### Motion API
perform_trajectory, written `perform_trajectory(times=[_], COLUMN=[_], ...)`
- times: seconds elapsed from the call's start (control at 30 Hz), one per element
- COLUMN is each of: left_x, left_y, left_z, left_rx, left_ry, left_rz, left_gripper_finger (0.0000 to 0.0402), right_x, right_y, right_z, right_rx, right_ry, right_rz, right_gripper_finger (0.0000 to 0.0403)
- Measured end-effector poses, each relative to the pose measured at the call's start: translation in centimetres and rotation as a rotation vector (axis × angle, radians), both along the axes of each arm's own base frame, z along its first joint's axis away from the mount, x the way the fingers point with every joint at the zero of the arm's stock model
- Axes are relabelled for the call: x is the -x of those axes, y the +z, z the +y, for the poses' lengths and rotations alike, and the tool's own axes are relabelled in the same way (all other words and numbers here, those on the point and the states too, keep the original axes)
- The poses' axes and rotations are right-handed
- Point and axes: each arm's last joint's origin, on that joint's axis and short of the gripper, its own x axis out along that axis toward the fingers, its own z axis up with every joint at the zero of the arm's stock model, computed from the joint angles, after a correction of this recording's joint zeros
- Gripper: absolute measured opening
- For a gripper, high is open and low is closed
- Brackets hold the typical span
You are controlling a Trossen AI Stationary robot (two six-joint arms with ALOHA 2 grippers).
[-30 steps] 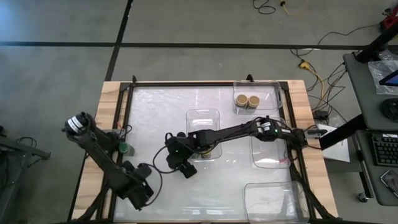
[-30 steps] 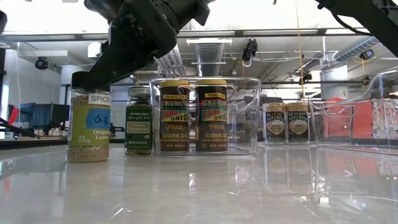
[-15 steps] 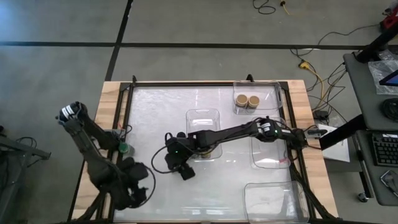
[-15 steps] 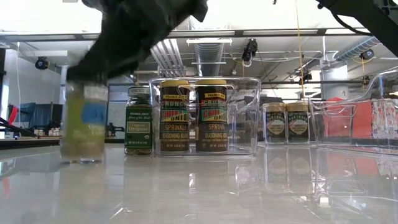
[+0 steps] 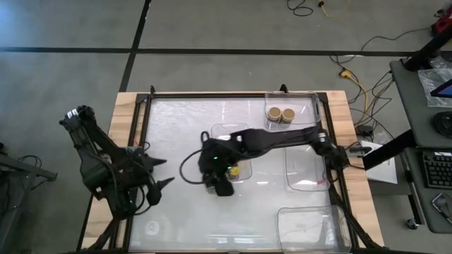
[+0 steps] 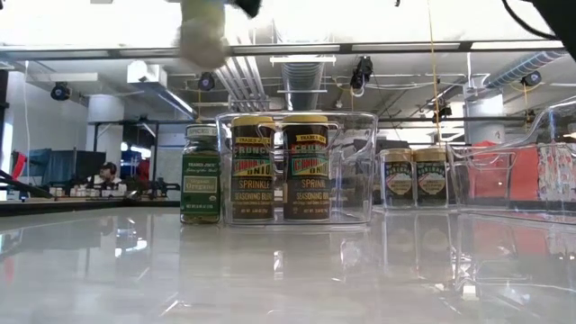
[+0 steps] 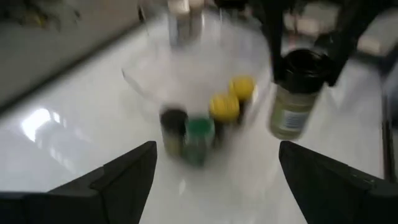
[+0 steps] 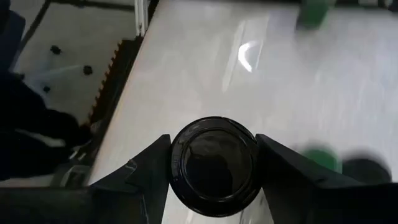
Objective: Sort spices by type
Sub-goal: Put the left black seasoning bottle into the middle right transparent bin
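a black-lidded spice jar [image 8: 213, 163] is pinched between the two fingers of the right gripper [image 8: 211, 168], one finger pressed on each side of the lid. in the low view this jar [image 6: 203, 31] is seen blurred and lifted well clear of the table [image 6: 270, 279]; in the left wrist view it [image 7: 295, 93] hangs upright under the dark gripper, its pale contents showing below the black cap. seen from above, the right gripper [image 5: 220, 176] is held over the middle of the table, at the near corner of a clear tray [image 5: 232, 144].

beside the held jar, within that tray, two yellow-lidded jars [image 7: 232, 99] stand touching one another. just outside the tray wall, a green-lidded jar [image 7: 199, 140] and another black-lidded jar [image 7: 173, 127] stand side by side. farther from the gripper, two tan-lidded jars [image 5: 280, 113] stand together in a second tray [image 5: 304, 106] at the far edge of the table.

the left gripper [image 5: 161, 173] is held at the left edge of the table, well apart from every jar, its fingers [image 7: 115, 177] spread wide with nothing between them.
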Motion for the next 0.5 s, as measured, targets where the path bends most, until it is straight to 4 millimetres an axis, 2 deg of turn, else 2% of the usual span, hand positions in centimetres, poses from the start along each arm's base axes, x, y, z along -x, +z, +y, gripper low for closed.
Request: perform_trajectory(times=[0.1,0.23,0.37,0.5], left_x=[-0.1,-0.2,-0.3,-0.1], left_y=[0.2,1.0,2.0,2.6], left_z=[0.3,0.4,0.5,0.8], left_rx=[-0.069,-0.088,-0.086,-0.114], left_ry=[0.005,-0.002,0.001,-0.028], left_rz=[-0.046,-0.050,-0.085,-0.074], left_gripper_finger=[0.0322,0.0322,0.0322,0.0322], right_x=[2.7,6.6,11.1,15.3], right_y=[1.1,2.2,4.3,4.7], right_z=[0.9,2.5,3.2,3.8], right_rx=[0.036,0.178,0.221,0.243], right_ry=[-0.069,-0.206,-0.390,-0.615], right_rz=[0.124,0.236,0.213,0.179], right_gripper_finger=[0.0197,0.0204,0.0205,0.0197])
